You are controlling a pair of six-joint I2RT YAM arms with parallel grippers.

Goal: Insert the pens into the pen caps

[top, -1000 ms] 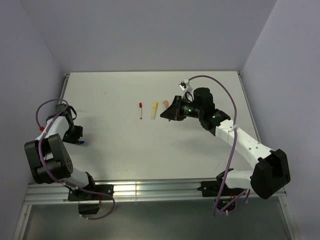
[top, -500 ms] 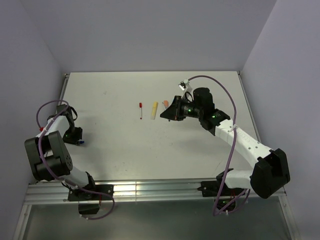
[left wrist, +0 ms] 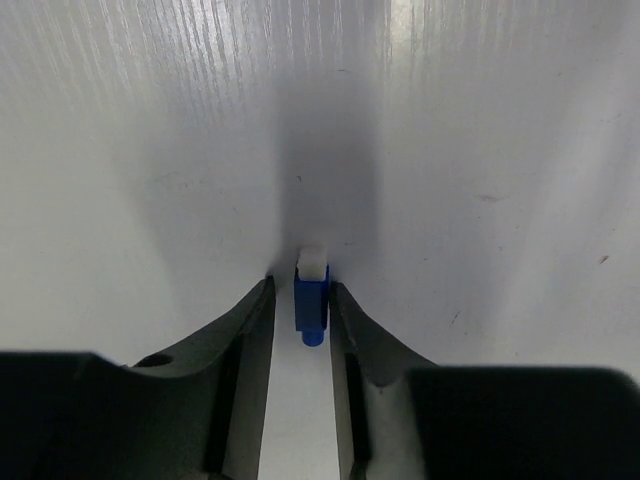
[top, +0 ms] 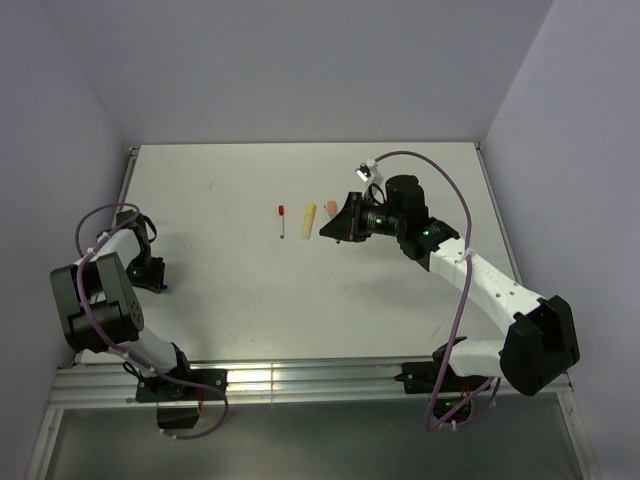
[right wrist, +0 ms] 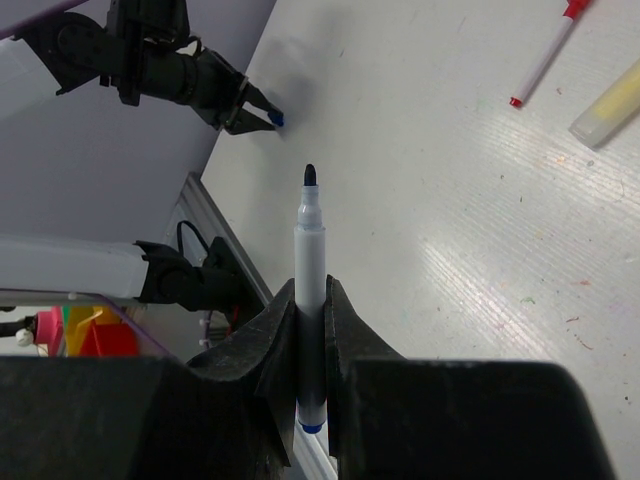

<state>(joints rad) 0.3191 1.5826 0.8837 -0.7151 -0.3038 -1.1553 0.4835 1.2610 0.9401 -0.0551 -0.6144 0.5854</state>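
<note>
Little change from a second ago: only a slight swing of the left arm's elbow and cable, with the left gripper [top: 152,275] low by the left edge of the table [top: 400,300] as before and the right gripper [top: 328,230] unmoved. Between the still-closing left fingertips, close over the surface: the dark-blue cap [left wrist: 311,300]. Pinched in the right jaws, tip outward and aimed across toward that cap: the thin dark-blue pen [right wrist: 310,250] — well apart from it, so not yet joined. Lying mid-table, ungripped: the red pen [top: 282,222], the yellow marker [top: 309,220] just beside it, and an orange piece [top: 329,210] half hidden by the right gripper; capped or not, cannot tell. No sign of a light-blue pair. Judged no further than midway — first visible pairing only lined up. White, finely scuffed top, pale lilac walls on three sides, a metal rail [top: 300,380] along the near edge.
</note>
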